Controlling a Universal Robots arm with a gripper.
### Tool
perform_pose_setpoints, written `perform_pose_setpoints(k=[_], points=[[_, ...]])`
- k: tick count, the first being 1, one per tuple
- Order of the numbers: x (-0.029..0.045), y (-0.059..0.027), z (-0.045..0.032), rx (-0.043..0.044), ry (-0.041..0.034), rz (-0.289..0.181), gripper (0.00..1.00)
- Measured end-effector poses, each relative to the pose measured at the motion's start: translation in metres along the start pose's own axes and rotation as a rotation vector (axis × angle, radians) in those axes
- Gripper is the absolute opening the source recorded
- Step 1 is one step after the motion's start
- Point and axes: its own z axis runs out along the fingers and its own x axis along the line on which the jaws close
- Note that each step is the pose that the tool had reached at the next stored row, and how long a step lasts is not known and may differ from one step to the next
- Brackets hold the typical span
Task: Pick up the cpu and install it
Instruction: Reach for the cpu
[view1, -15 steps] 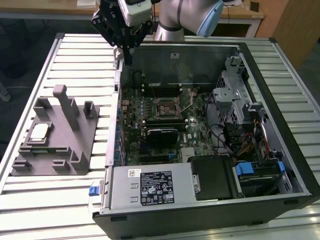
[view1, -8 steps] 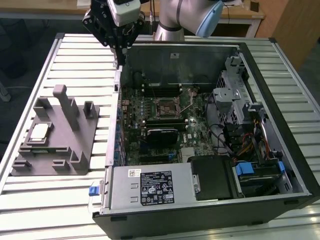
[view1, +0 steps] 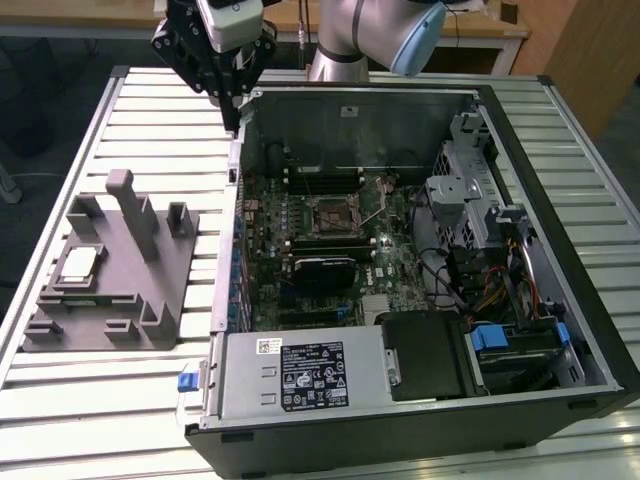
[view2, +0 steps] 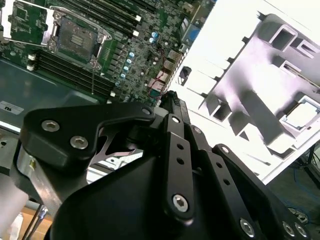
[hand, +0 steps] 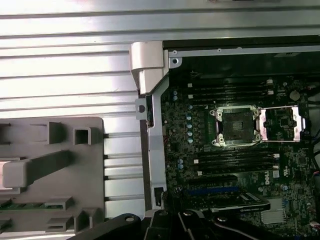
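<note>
- Cpu (view1: 80, 262) lies on the grey fixture (view1: 160, 300) on the desk (view1: 150, 110), not yet picked up.
- Socket (view1: 330, 215) in the case (view1: 400, 440) stands open, empty.
- Gripper (view1: 232, 116) hovers over the case's corner, jaws together, holding nothing.

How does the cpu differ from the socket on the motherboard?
Colour: the cpu is pale and silvery, the socket dark inside a metal frame. Place: the cpu lies on the grey fixture outside the case, the socket sits on the motherboard inside it. State: the socket stands open and empty; the cpu is not yet in it. Both are square and lie flat.
</note>
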Motion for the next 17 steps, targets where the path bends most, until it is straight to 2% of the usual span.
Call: perform_pose_setpoints(k=[17], points=[[0.0355,-0.0027,-0.0016,-0.0015,-0.0182,-0.001,0.11]])
